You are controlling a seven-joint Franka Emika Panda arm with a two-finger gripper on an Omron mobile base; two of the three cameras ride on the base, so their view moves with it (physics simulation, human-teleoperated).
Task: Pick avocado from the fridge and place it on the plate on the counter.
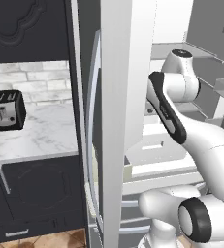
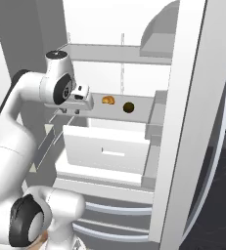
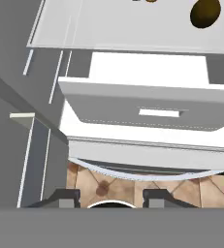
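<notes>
**Reporter:** How does the gripper (image 3: 111,195) stand inside the open fridge (image 2: 188,97)?

**Photographer:** In the hand view the two dark fingertips (image 3: 65,196) are spread apart with nothing between them and nothing touching them. The tiled floor shows through the gap. In the right base view the gripper (image 2: 69,111) hangs at the left edge of the shelf (image 2: 139,110), pointing down.

**Reporter:** And the avocado (image 2: 128,107)?

**Photographer:** It lies on that grey shelf, well apart from the fingers, on their far side and off to the right. A small orange item (image 2: 108,100) sits just beside it, nearer the gripper. A white drawer (image 3: 142,114) juts out below the shelf, ahead of the fingertips.

**Reporter:** The counter (image 1: 31,135)?

**Photographer:** Left of the fridge door, carrying a toaster (image 1: 7,110).
</notes>
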